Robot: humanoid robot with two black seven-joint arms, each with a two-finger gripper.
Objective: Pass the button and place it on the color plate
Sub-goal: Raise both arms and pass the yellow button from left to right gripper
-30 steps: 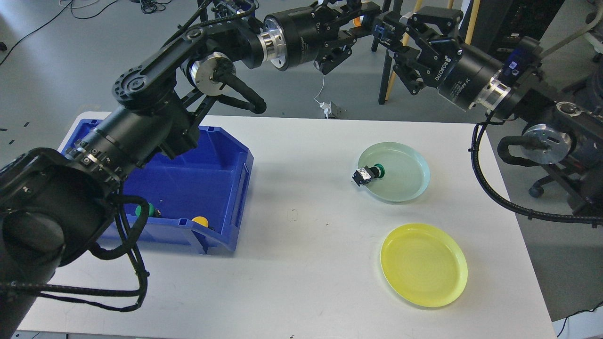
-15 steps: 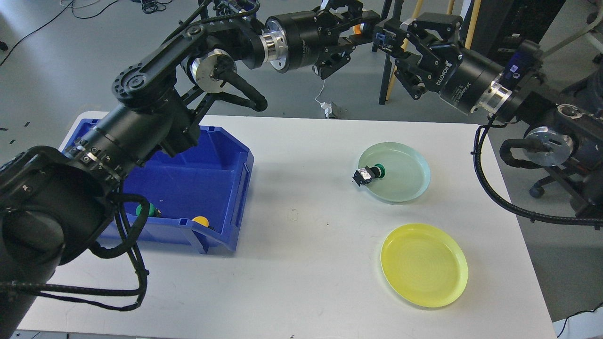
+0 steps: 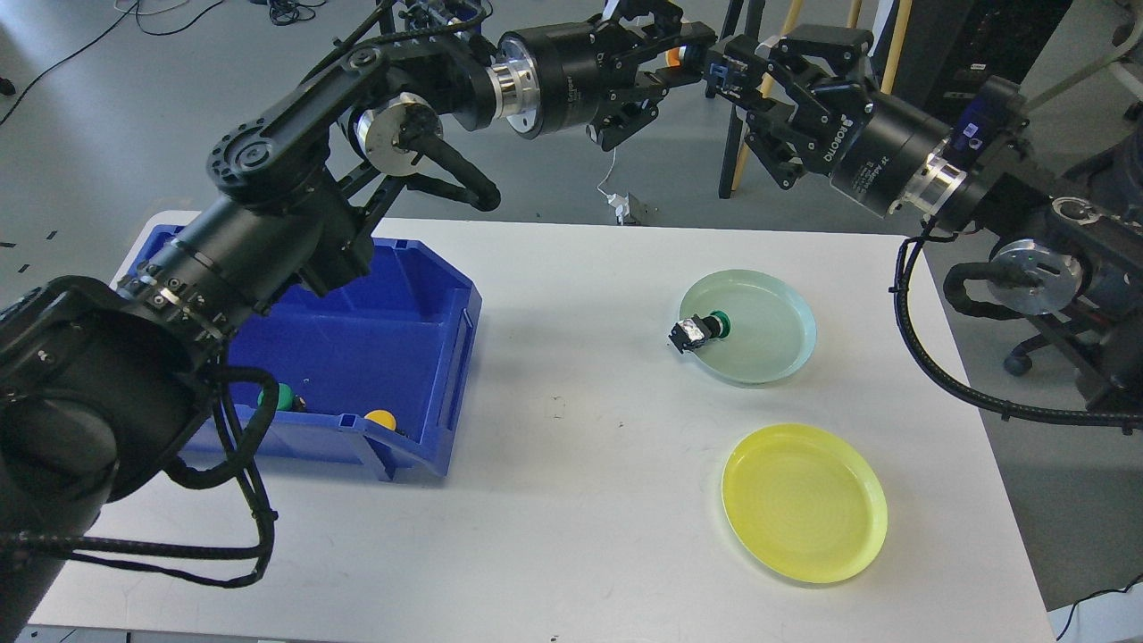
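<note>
An orange-capped button (image 3: 676, 55) is held high above the table's far edge, between my two grippers. My left gripper (image 3: 668, 64) is open around it. My right gripper (image 3: 728, 82) holds it from the right with its jaws shut on the button. A green-capped button (image 3: 699, 330) with a black body lies on the left rim of the pale green plate (image 3: 777, 344). The yellow plate (image 3: 804, 502) is bare. A green button (image 3: 277, 398) and a yellow button (image 3: 379, 419) lie in the blue bin (image 3: 429, 304).
The blue bin stands at the table's left under my left arm. The two plates sit at the right, green behind yellow. Chair and stand legs (image 3: 734, 134) rise behind the table. A small white adapter (image 3: 625, 207) lies on the floor beyond the far edge.
Both grippers have drifted slightly left and closer together. The orange button has dropped a little with the right gripper. Things on the table have not moved.
</note>
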